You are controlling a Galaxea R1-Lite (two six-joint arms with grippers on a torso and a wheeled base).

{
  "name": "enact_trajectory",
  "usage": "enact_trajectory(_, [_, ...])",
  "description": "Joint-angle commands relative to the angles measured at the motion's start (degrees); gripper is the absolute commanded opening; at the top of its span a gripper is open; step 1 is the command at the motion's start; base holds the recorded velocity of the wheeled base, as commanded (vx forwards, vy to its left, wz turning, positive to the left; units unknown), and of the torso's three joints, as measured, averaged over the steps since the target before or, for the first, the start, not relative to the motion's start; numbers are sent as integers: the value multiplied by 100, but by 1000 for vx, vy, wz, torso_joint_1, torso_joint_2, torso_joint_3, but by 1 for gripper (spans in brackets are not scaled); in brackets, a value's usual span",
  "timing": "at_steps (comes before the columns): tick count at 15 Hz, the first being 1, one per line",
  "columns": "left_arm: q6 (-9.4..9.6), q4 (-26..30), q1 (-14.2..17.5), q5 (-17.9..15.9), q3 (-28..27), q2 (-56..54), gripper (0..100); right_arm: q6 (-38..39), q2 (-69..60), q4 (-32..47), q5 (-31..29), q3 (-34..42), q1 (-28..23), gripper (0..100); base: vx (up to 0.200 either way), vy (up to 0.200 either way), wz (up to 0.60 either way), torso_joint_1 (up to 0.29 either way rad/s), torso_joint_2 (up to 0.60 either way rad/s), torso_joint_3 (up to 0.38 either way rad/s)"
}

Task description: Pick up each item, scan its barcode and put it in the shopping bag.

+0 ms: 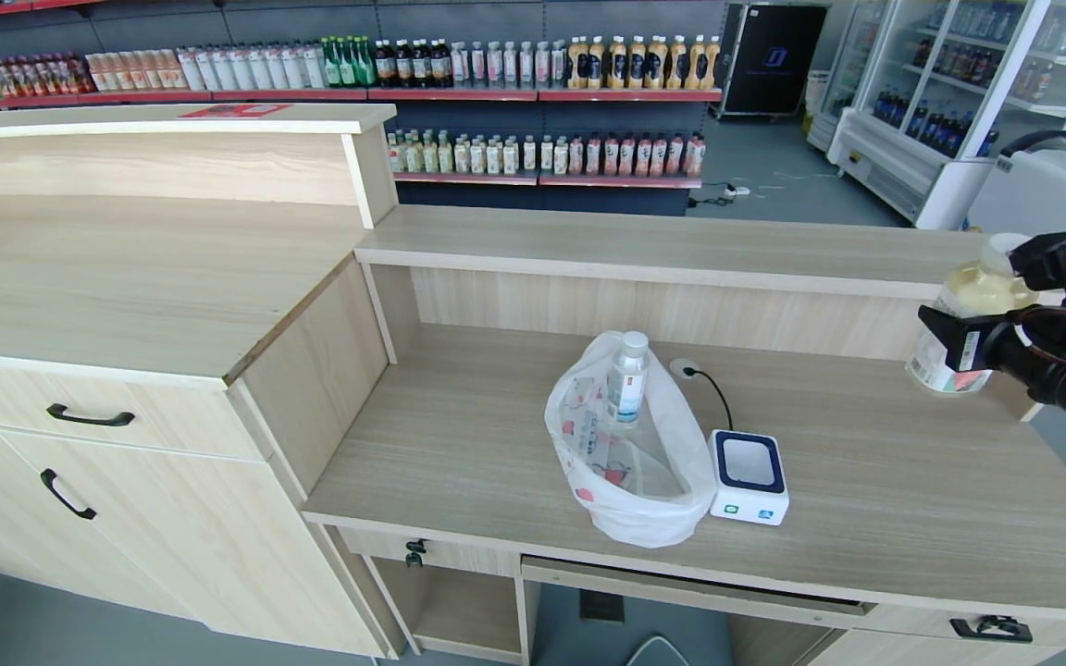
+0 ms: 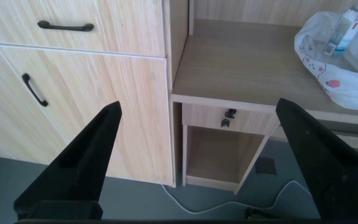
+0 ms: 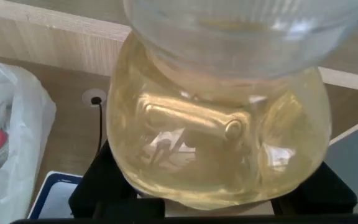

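Note:
My right gripper (image 1: 970, 335) is at the right end of the desk, shut on a clear bottle of yellow liquid (image 1: 973, 294) with a white cap. In the right wrist view the same bottle (image 3: 216, 124) sits between the dark fingers (image 3: 104, 193). Its base is clear of the desk. The white shopping bag (image 1: 639, 481) stands open mid-desk with a clear water bottle (image 1: 628, 375) upright inside. A white barcode scanner (image 1: 749, 476) lies just right of the bag. My left gripper (image 2: 199, 107) hangs open and empty, raised in front of the cabinet.
The scanner's black cable runs to a hole (image 1: 686, 368) in the desk (image 1: 912, 481). A raised ledge (image 1: 663, 245) borders the back. A taller cabinet with drawers (image 1: 89, 416) stands to the left. The bag (image 2: 347, 81) and the desk's front edge (image 2: 229, 99) lie beyond the left gripper.

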Motion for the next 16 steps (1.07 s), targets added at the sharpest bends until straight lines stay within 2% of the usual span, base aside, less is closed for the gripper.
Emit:
enact_trajectory(1, [2,-1,-1,-7,0,9,100,-139,-120,-158,-412,226,387,0,0,0,0,0,0,0])
enact_trajectory(3, [2,-1,-1,1,0,9,100,-535,-164,-299,-711,288,519,0,0,0,0,0,0,0])
enact_trajectory(5, [2,-1,-1,1,0,9,100,-737,-182,-264,-667,297,537,0,0,0,0,0,0,0])
enact_trajectory(7, [2,-1,-1,1,0,9,100,-904,-208,-308,-131,349,581,0,0,0,300,4,-1,-1])
enact_trajectory(9, [2,-1,-1,1,0,9,100,-1062,-208,-361,-34,385,721,0,0,0,600,0,5,2])
enact_trajectory(10, [2,-1,-1,1,0,9,100,-1203,-190,-352,291,393,792,0,0,0,600,2,2,-7])
enact_trajectory(11, [2,-1,-1,1,0,9,100,-1264,-173,-229,1188,358,783,0,0,0,0,0,0,0])
enact_trajectory(12, [2,-1,-1,1,0,9,100,-1282,-164,-70,1627,341,783,0,0,0,0,0,0,0])
enact_trajectory(13, [2,-1,-1,1,0,9,100,-1352,-94,228,2339,323,765,0,0,0,0,0,0,0])
enact_trajectory(16, [2,-1,-1,1,0,9,100,-1352,407,290,3543,349,625,0,0,0,0,0,0,0])
